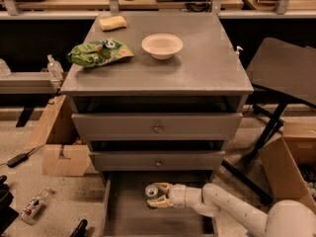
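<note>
Can [150, 189] is pinched in the end effector [155, 195], low inside the open bottom drawer [123, 216] of the grey table [197, 73]. Two closed drawers [157, 127] sit above it. On top rest a white bowl [162, 45], a green chip bag [100, 53] and a yellow sponge [112, 22].

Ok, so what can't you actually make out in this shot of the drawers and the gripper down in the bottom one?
Camera view only:
- The can: partly covered by the gripper inside the open bottom drawer; its label is unreadable.
- The front of that drawer: cut off by the lower edge.
- The two upper drawers: closed fronts hide their contents.
- The arm: runs off the lower right corner.
</note>
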Controlling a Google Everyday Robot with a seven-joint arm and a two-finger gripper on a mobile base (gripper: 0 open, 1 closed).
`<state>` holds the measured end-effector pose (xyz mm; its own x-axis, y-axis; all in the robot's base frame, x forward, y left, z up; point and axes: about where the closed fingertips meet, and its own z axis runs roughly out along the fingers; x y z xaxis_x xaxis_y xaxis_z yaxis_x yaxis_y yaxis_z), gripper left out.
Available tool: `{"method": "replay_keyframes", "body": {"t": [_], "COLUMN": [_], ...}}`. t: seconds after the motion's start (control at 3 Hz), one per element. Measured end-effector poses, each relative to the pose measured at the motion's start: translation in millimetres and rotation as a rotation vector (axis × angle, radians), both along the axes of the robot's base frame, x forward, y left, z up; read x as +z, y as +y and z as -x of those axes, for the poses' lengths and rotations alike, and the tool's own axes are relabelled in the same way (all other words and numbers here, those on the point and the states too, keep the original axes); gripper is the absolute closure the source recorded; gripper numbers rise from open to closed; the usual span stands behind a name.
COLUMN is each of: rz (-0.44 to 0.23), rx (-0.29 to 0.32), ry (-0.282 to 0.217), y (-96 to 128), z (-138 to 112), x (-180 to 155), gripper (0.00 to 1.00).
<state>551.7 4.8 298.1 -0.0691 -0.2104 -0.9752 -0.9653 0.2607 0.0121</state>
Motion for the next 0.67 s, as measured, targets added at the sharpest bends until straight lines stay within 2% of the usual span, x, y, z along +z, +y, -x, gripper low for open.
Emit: {"method": "replay_keyframes", "body": {"t": [0.33, 0.67], "rz": [-0.018, -0.03], "rx": [-0.002, -0.003], "ry": [-0.028, -0.042], "y": [22, 36], "z": [-8, -12], "x": [-37, -59], "gripper": [1.0, 1.0]}}
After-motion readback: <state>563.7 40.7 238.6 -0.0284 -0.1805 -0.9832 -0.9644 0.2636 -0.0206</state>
